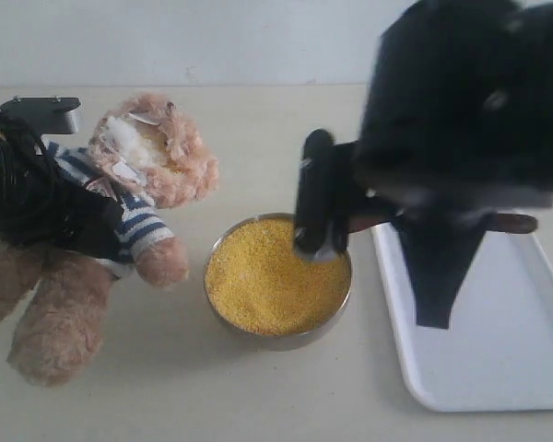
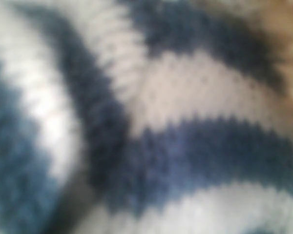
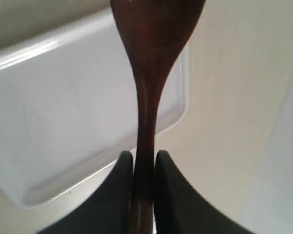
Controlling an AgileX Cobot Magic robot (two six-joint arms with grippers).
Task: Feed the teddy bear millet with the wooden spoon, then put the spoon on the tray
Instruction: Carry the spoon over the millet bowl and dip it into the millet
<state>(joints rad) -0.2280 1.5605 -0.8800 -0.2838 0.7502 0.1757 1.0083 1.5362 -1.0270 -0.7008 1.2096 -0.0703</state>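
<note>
The right gripper (image 3: 144, 157) is clamping the wooden spoon (image 3: 147, 73) by its slim handle, both black fingers (image 3: 119, 195) pressing tight against the wood. The spoon is hanging above the tray (image 3: 63, 122), which is lying just to the right of the metal bowl (image 1: 286, 339). The spoon's oval end is running off the edge of the right wrist view, so there is no telling whether it is carrying any grain.

From the exterior camera the right arm (image 1: 470, 101) is showing as one big blurred black mass, and it is covering most of the spoon. Only two reddish-brown bits are peeping out, one beyond the arm, over the tray's far rim, and one between the arm's black parts, near the bowl. A black part of that arm is hanging over the bowl's far rim, and which part it is cannot be made out.

The millet (image 1: 272, 281) is filling the bowl in a flat yellow round. The teddy bear (image 1: 152, 152) is leaning just left of the bowl, one paw reaching close to its rim. The left gripper (image 1: 97, 226) is buried against the bear's striped shirt (image 2: 185, 146). The left wrist view is giving nothing but blurred navy and white knit, so its fingers are hidden, and it is impossible to say whether they are apart or together. The white patch on the bear's face is looking smudged and hard to read.
</note>
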